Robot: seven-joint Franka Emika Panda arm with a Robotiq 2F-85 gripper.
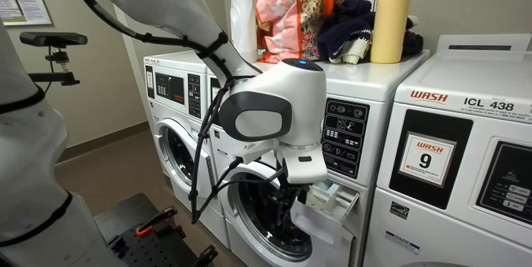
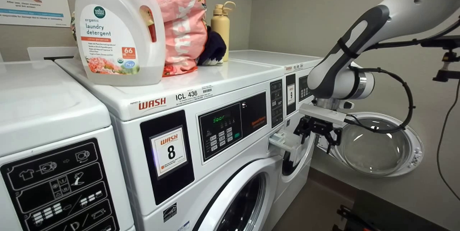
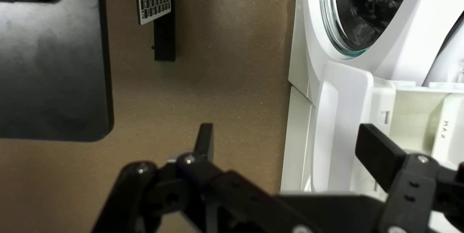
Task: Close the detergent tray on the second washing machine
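While the gripper (image 3: 285,130) is spread wide, one detergent tray (image 3: 353,113) juts out

Two fingers (image 3: 378,153) stand well apart: in the wrist view one overlaps the tray, the other shows against the floor (image 3: 235,62). Whether either touches the tray cannot be told. Single and pulled out, the tray sits below the keypad (image 2: 276,103) of the second washing machine (image 2: 210,173), marked 8, its compartments (image 3: 417,124) exposed. One arm (image 1: 299,101) hangs before that machine and, in an exterior view, covers part of its front. Beyond the gripper is one round glass door (image 2: 375,146), swung out; it belongs to the machine marked 9.

Washing machines total three: this one, the unit marked 9 (image 1: 449,225) on one side and another machine (image 2: 54,98) on the opposite side. On top of the second machine are one detergent bottle (image 2: 122,40), one pink flowered bag (image 2: 183,26), one yellow water bottle (image 1: 389,26) and some dark knitwear (image 1: 347,26), pieces not countable. At least two printed notices (image 2: 34,1) hang on the wall (image 2: 305,4) behind.
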